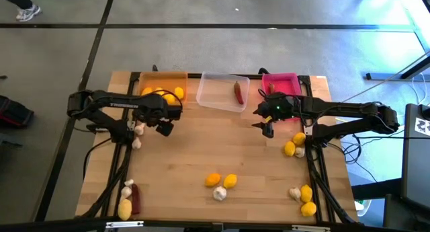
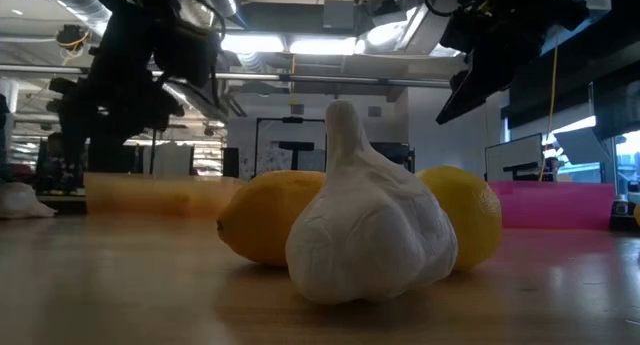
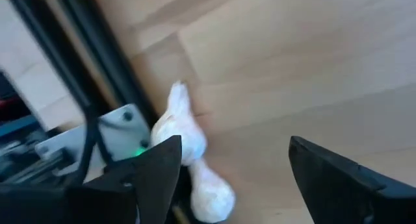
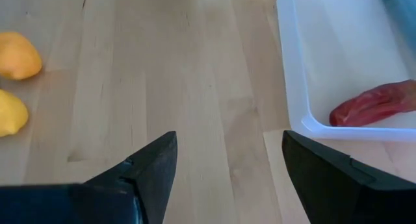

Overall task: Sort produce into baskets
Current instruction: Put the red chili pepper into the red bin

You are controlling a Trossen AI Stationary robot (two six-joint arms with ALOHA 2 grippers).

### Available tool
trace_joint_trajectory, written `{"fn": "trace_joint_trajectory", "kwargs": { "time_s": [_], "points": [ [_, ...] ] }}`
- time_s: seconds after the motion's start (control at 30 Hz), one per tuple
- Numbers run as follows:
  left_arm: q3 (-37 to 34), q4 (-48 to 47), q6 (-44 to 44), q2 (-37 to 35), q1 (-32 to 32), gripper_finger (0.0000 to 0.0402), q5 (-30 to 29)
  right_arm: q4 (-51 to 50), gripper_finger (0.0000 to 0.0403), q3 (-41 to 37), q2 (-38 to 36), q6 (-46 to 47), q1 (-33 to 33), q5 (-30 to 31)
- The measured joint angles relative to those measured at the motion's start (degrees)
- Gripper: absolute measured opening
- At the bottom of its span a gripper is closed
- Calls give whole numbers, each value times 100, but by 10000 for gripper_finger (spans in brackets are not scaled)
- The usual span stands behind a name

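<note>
Both arms hover over the table with jaws spread and nothing held; produce lies partly sorted.

High view: the left gripper [image 1: 166, 128] hangs just in front of the orange tray [image 1: 161, 76], which holds lemons [image 1: 163, 94]; the right gripper [image 1: 267, 129] hangs in front of the pink tray [image 1: 281, 78]. The clear tray [image 1: 216, 101] between them holds a red chili [image 1: 238, 92]. More lemons, garlic and a chili lie scattered on the table [image 1: 195, 144].
Low view: a garlic bulb [image 2: 368, 225] stands before two lemons [image 2: 268, 215].
Left wrist view: the fingers [image 3: 156, 169] stand apart over bare wood, two garlic bulbs [image 3: 179, 126] nearby.
Right wrist view: the fingers [image 4: 153, 162] stand apart, empty, near the clear tray's corner and its chili.
</note>
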Motion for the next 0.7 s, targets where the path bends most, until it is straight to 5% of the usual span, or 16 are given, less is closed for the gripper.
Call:
{"fn": "trace_joint_trajectory", "kwargs": {
  "time_s": [0.13, 0.37, 0.7],
  "points": [
    [-2, -74, 83, 275, 0, 280, 1, -201, 270, 0, 0, -109, 0, 28],
    [-4, 476, 399, 357, -172, 280, -191, -283, 270, 0, 0, -128, 0, 1227],
    [-4, 2732, 1036, 339, -714, 280, -1246, 242, 270, 7, 17, -24, 0, 1269]
  ]
}}
